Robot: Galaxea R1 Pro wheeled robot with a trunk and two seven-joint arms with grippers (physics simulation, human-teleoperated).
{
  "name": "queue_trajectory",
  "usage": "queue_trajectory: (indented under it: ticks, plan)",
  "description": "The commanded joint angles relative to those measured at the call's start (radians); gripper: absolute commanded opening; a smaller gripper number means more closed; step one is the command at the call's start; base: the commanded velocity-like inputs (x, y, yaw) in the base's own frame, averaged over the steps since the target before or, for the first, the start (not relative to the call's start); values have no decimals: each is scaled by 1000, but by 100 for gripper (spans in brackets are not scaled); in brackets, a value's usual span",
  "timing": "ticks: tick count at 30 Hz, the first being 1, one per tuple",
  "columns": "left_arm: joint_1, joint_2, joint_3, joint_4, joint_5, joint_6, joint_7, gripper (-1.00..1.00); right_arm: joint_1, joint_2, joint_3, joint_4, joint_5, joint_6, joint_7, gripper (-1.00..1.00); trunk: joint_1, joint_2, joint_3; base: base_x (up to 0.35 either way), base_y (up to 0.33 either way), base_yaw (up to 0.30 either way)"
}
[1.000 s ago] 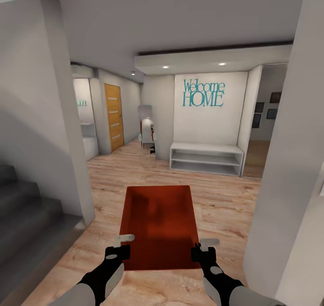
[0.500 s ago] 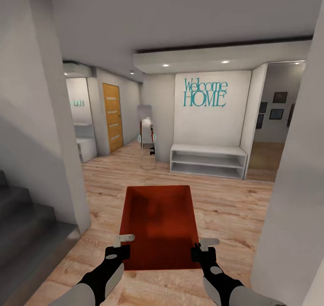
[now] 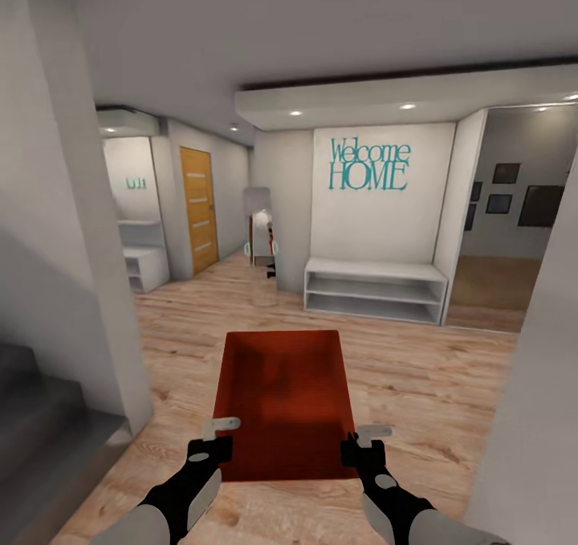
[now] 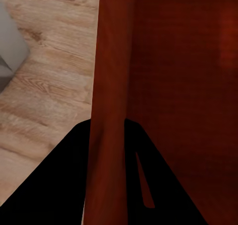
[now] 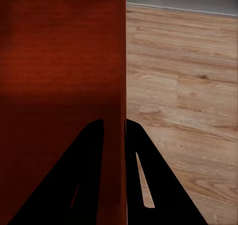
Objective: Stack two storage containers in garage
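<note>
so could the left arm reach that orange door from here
Probably not. The left gripper is shut on the side wall of the storage container, which the right gripper also holds, and the orange door stands far across the wood floor.

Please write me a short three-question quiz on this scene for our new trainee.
1. True or false: the storage container is resting on the wood plank floor.
2. Which wall of the container does the left hand grip: A) left side wall, B) far end wall, C) right side wall?
3. Fill in: the teal lettering on the wall ahead reads "Welcome ____".

Key
1. False: it is carried above the floor, with the right hand clamped on its right wall.
2. A
3. HOME
</note>
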Motion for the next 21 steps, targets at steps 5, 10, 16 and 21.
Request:
queue_trajectory:
  ticks: [5, 10, 16, 21]
  plan:
    - [-2, 9, 39, -2, -5, 4, 11, -100, 0, -4, 1, 1, -14, -6, -1, -100, 1, -1, -2, 322, 0, 0]
    - [-2, 9, 38, -3, -5, 4, 11, -100, 0, -4, 1, 1, -14, -6, -1, -100, 1, -1, -2, 322, 0, 0]
    - [-2, 9, 37, -5, -5, 3, 11, -100, 0, -4, 1, 1, -14, -6, -1, -100, 1, -1, -2, 322, 0, 0]
    - [-2, 9, 37, -4, -6, 4, 11, -100, 0, -4, 1, 1, -14, -6, -1, -100, 1, -1, -2, 322, 0, 0]
